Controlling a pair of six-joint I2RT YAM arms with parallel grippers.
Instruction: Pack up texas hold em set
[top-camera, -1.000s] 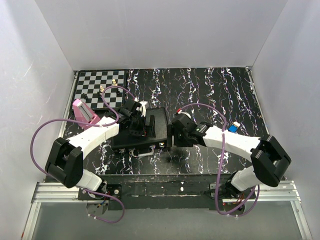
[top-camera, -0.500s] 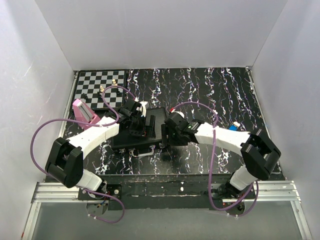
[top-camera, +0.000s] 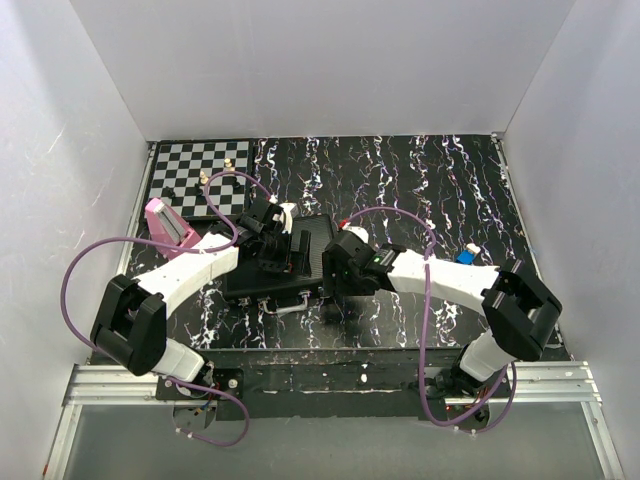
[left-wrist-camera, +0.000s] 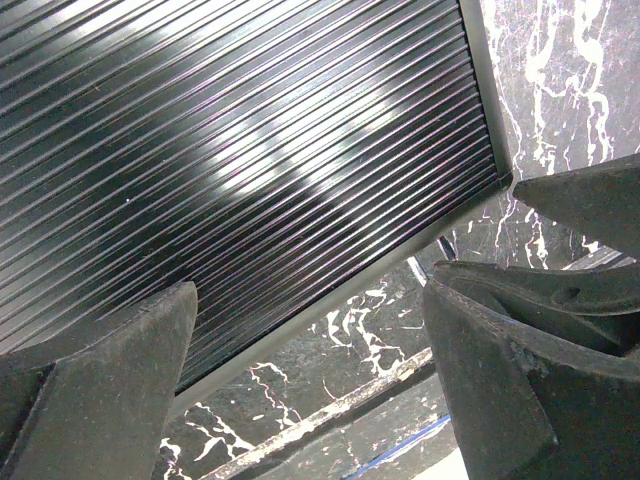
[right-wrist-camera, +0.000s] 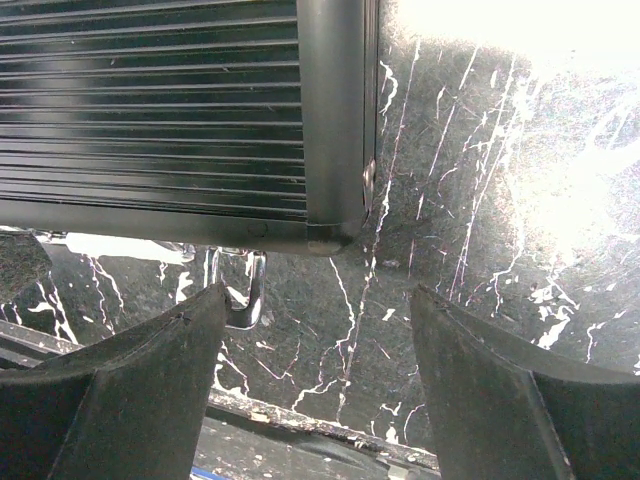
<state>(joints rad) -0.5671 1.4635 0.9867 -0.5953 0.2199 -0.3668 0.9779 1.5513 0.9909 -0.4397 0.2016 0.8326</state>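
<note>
Black marbled desk carries ribbed briefcase centre-left, lid side up. L end effector: fingers spread wide above lid, nothing gripped. R end effector: fingers spread at case's near-right corner, nothing gripped.

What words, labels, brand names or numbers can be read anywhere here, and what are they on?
No text can be read in any view.
The briefcase: plain black ribs and a metal edge up close, no logo or label showing.
The chessboard: squares only, no letters or numbers that I can make out.
The pink object and the small blue cube: too small to show any print.
</note>
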